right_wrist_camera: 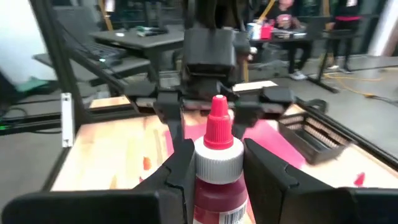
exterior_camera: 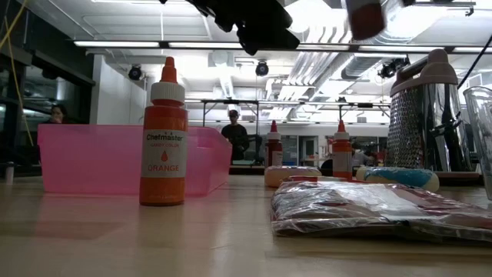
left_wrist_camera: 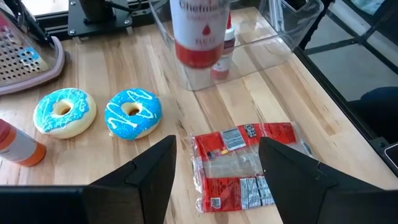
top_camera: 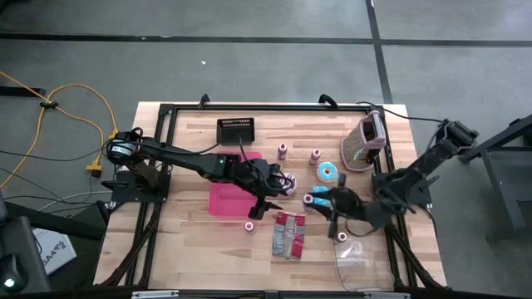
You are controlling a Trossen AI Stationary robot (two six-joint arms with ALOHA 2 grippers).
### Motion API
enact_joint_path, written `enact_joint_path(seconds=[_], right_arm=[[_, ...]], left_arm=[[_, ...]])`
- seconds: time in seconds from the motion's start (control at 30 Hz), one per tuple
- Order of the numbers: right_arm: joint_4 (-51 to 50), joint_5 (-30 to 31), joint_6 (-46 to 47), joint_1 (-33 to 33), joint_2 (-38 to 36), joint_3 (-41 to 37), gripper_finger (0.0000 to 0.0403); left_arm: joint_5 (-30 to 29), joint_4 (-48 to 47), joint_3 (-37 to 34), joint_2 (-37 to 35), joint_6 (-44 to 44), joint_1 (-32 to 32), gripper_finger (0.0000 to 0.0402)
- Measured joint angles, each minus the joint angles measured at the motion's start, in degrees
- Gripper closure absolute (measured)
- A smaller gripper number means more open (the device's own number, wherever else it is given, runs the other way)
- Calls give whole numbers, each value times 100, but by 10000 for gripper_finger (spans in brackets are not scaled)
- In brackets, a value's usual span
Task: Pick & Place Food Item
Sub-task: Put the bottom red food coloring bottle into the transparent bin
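My right gripper (right_wrist_camera: 217,163) is shut on a small bottle of red food colouring (right_wrist_camera: 217,177) with a red tip and a white collar. It holds the bottle in the air right of the table's middle (top_camera: 334,203). My left gripper (left_wrist_camera: 216,149) hangs open above the middle of the table (top_camera: 278,187), with nothing between its fingers. Below it a red and clear food packet (left_wrist_camera: 242,165) lies flat on the wood. Two blue iced donuts (left_wrist_camera: 64,112) (left_wrist_camera: 134,114) lie beside the packet. My right gripper pinches the bottle's body (right_wrist_camera: 214,186) between its two fingers, just below the white collar. The fingers reach in nearly level from the table's right side. The bottle stands upright in the hold, its base (exterior_camera: 365,17) lifted well clear of the table.
A pink bin (top_camera: 224,201) sits left of centre, with an orange bottle (exterior_camera: 163,135) standing in front of it. Other small bottles (top_camera: 283,151) (top_camera: 316,155), a metal grater (top_camera: 366,141), a black basket (top_camera: 235,130) and a clear container (top_camera: 353,253) stand around.
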Motion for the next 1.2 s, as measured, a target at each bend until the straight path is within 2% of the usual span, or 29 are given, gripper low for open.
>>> enact_joint_path(seconds=[0.3,0.43,0.7,0.93,1.2], right_arm=[[-295,2313,616,1674,-37,0,309],[-709,2971,1238,2352,-21,0,309],[-993,3426,1939,3162,332,0,309],[-990,3190,2545,3596,643,0,309],[-992,2960,3359,3821,1351,0,309]], left_arm=[[0,1,0,0,-136,0,180],[0,1,0,0,-206,0,180],[0,5,-2,0,-206,0,180],[0,8,-2,0,-234,0,180],[0,8,-2,0,-248,0,180]])
